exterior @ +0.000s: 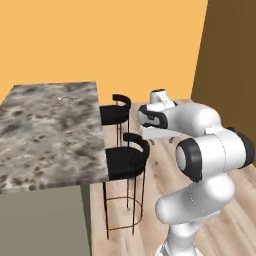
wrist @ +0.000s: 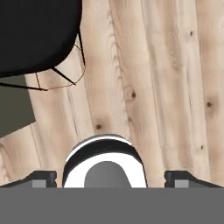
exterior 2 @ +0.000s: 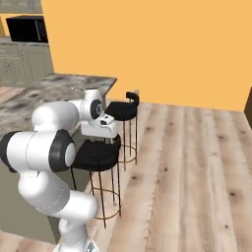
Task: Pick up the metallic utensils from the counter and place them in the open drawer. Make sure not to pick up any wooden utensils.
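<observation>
Gripper [wrist: 109, 178] jaws stand wide apart with nothing between them; in the hand view we see its two dark fingertips [wrist: 41, 178] far apart at the bottom, pointing down at the plank floor [wrist: 166, 78]. We note a black stool seat [wrist: 37, 35] at that view's upper left, its thin metal legs just under it, and a patch of sage-green base [wrist: 13, 109] at the left edge.

Left base view: we see the arm [exterior: 200, 150] folded at lower right, hand hanging off the counter's right edge, over the floor near two black stools [exterior: 127, 160]. The counter [exterior: 45, 135] fills the left side. We log one small silvery piece, a metallic utensil [exterior: 64, 98], near the counter's far edge, well apart from the hand; its shape is too small to tell.

Right base view: we see the hand [exterior 2: 101, 123] above the nearer stool [exterior 2: 96, 155], beside the counter's right edge, with the second stool [exterior 2: 123, 109] beyond. A dark microwave [exterior 2: 27, 29] sits at upper left
</observation>
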You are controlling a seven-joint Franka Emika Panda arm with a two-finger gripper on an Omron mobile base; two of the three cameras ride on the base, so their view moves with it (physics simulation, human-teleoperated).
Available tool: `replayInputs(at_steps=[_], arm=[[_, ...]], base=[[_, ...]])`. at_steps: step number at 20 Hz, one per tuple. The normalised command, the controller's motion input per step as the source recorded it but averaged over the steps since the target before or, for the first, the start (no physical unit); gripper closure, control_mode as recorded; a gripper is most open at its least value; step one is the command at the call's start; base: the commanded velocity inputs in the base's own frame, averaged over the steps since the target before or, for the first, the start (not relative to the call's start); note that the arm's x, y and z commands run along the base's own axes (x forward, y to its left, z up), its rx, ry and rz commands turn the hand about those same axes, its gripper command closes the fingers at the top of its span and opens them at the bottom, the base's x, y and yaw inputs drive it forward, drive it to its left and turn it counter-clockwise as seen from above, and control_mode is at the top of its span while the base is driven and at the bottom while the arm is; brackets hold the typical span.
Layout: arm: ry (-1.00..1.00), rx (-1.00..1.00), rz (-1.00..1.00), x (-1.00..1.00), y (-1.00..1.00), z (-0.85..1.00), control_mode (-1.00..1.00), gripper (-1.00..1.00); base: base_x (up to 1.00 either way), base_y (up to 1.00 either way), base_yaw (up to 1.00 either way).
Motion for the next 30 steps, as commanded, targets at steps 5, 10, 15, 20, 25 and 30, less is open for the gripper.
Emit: replayInputs(at_steps=[5, 10, 15, 20, 25, 30], arm=[[0.0, 0.0, 0.0, 0.0, 0.0, 0.0, 1.0, -1.0], [0.0, 0.0, 0.0, 0.0, 0.0, 0.0, 1.0, -1.0], [0.0, 0.0, 0.0, 0.0, 0.0, 0.0, 1.0, -1.0], [0.0, 0.0, 0.0, 0.0, 0.0, 0.0, 1.0, -1.0], [0.0, 0.0, 0.0, 0.0, 0.0, 0.0, 1.0, -1.0], [0.0, 0.0, 0.0, 0.0, 0.0, 0.0, 1.0, -1.0]], base=[[0.4, -1.0, 0.25], [0.8, -0.91, 0.5], [0.92, -0.85, 0.57], [0.95, -0.88, 0.51], [0.97, -0.75, 0.51], [0.94, -0.74, 0.52]])
